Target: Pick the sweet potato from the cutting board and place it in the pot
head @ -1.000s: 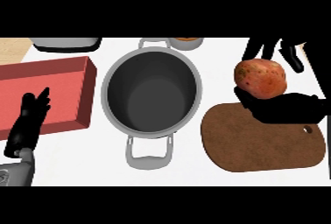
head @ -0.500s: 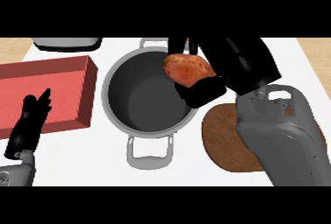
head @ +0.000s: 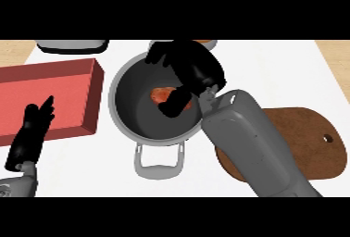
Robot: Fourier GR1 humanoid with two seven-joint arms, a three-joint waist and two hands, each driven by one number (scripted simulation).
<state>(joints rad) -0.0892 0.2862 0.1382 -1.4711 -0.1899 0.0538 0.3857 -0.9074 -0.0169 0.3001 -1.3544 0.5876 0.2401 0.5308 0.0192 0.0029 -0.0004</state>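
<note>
Two hands showing in the head view. I am watching the right hand [head: 195, 69] hanging over the pot's [head: 135, 113] mouth, palm down, with its grey forearm [head: 253, 143] running in from the lower right. The sweet potato [head: 160, 94] is sitting directly under that hand, inside the pot's rim, and part of the hand is crossing in front of it, so only orange patches are showing. I cannot tell whether the hand is clasping the sweet potato or has let go of it, nor whether the sweet potato is touching the pot's floor.

The pot is standing mid-tabletop [head: 280, 69], one loop handle [head: 159, 166] pointing toward me. The forearm is covering the left part of the brown cutting board [head: 308, 139], which is lying just right of the pot.

Left of the pot a red tray [head: 48, 88] is lying. The left hand [head: 31, 134] is resting at the lower left, released, fingers straight and pointing up, overlapping the tray's near edge. A grey object [head: 71, 45] is peeking in at the top left, too cropped to identify.
</note>
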